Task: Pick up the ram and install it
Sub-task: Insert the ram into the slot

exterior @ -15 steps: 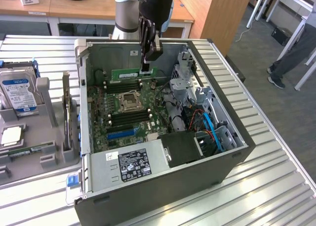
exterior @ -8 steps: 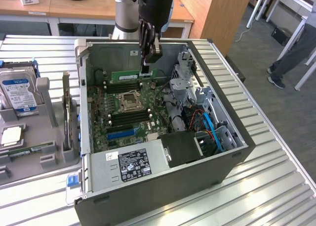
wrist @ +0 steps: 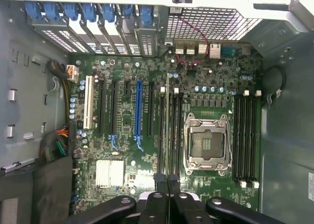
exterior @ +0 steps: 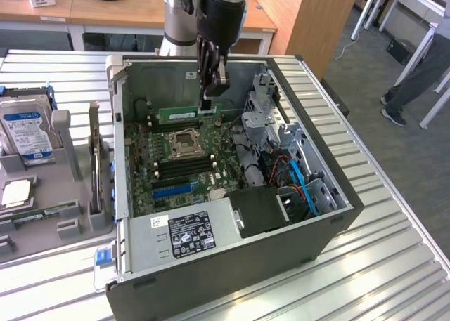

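One ram [exterior: 184, 114], likely light, stiff yet fragile, is hanging upright above the motherboard [exterior: 144, 159]; the tool [exterior: 211, 100] is pinching its upper edge near one end, sparing the contacts.

The arm reaches down into the open case [exterior: 232, 272], which lies on its side on the ribbed table [exterior: 394, 265]. The gripper [exterior: 211, 100] pinches one end of the ram [exterior: 184, 114], which stands on its long edge over the motherboard [exterior: 139, 191], just beyond the socket [exterior: 184, 144]. Towards the exterior view's left, a hard drive [exterior: 24, 128] sits in a grey tray [exterior: 67, 138].
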Tool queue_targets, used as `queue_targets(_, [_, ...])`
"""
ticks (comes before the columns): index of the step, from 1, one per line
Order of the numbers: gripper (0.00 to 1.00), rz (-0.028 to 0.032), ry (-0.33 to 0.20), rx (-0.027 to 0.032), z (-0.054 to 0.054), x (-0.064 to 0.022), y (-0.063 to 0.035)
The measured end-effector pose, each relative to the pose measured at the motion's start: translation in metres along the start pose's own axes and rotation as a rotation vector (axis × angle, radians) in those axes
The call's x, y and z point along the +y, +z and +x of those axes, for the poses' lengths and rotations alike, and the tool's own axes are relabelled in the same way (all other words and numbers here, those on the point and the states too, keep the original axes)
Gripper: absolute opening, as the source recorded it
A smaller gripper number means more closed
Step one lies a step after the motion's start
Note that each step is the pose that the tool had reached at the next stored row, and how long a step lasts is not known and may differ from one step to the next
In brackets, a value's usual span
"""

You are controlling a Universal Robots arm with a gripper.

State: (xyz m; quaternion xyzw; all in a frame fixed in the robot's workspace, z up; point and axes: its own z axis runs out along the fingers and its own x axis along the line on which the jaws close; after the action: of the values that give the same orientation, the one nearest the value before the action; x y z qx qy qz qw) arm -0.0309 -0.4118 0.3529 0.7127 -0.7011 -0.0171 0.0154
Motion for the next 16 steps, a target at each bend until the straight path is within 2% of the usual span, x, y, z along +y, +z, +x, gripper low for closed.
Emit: queue_targets(16, [0.11,0.0001,0.000,0.0001,0.000,-0.0010,0.0225])
